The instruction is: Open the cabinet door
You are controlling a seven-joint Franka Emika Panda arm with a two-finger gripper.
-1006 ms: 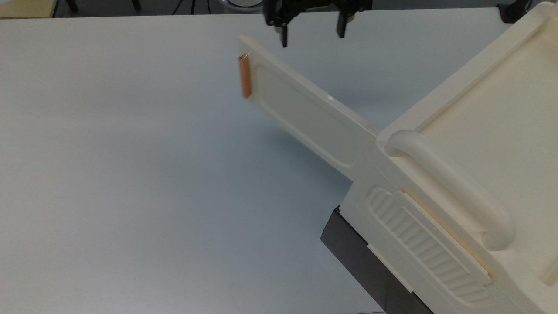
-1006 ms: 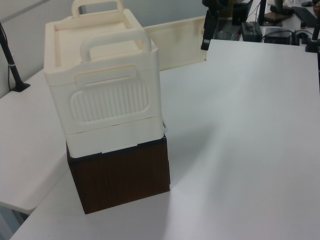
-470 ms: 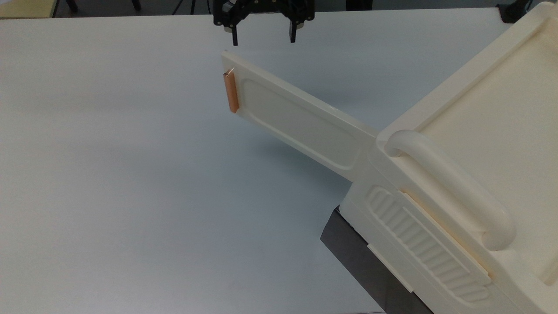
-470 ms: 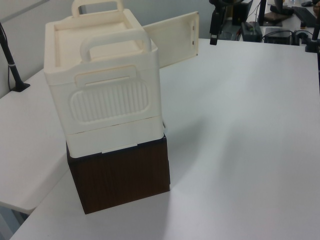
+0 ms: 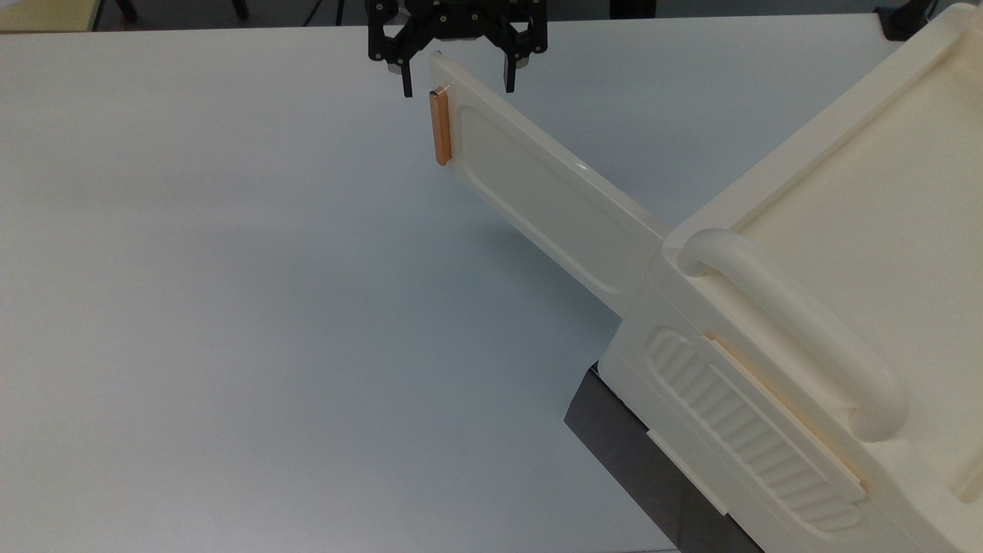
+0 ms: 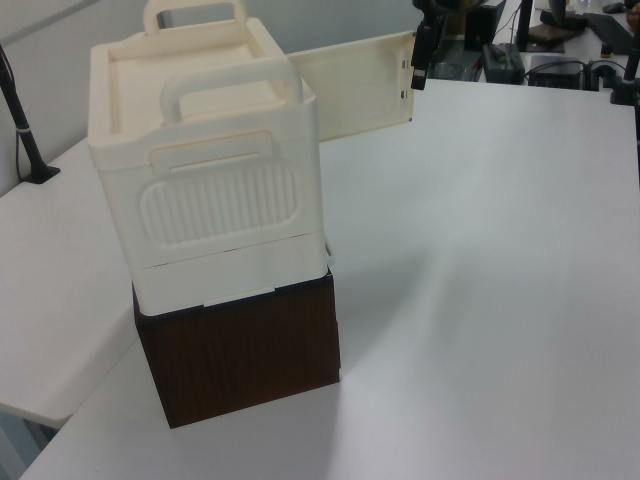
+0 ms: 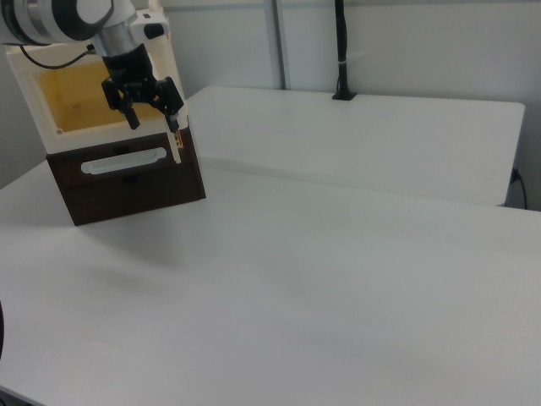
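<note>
Door [image 5: 537, 192] swung far out from cabinet [image 5: 845, 253], hinged at cabinet's corner, orange strip [image 5: 440, 127] on free end. Cabinet stands on dark base [image 6: 240, 355] on white table [image 5: 230, 307], at top view's right. Claw [image 5: 456, 83] spread open, 1 finger on each side of door's free edge, gripping nothing; likely placed astride to push panel wider. Interior exposed in right view, so opening looks nearly done.

Count: 1 cabinet, 1 door, 2 handle bars [image 6: 230, 80] on top, 1 ribbed side panel [image 6: 222, 205], 1 claw.
</note>
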